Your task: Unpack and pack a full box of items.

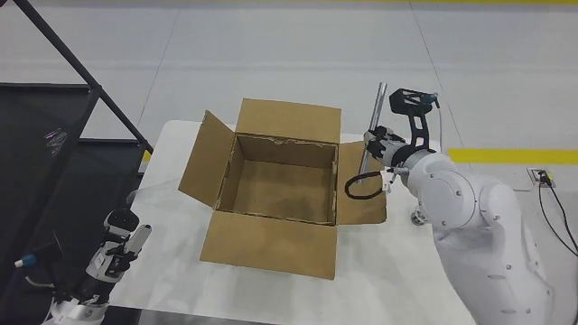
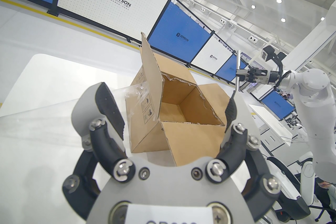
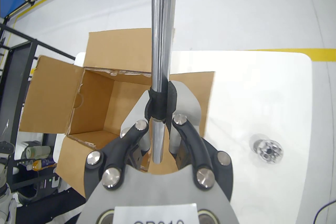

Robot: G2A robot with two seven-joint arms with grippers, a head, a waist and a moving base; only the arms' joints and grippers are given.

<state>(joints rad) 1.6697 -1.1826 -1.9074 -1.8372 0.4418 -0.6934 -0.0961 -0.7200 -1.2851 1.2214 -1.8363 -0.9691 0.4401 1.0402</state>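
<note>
right claw (image 3: 160, 102) grips the upright metal rod (image 3: 162, 12) above the box (image 3: 92, 104) flap.

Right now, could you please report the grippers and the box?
Right gripper shut on metal rod, by the box. Left gripper open, empty. Box open, nothing seen inside. Small fitting on table.

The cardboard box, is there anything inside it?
No, the cardboard box stands open, and its inside is bare brown cardboard all the way down to the floor.
</note>
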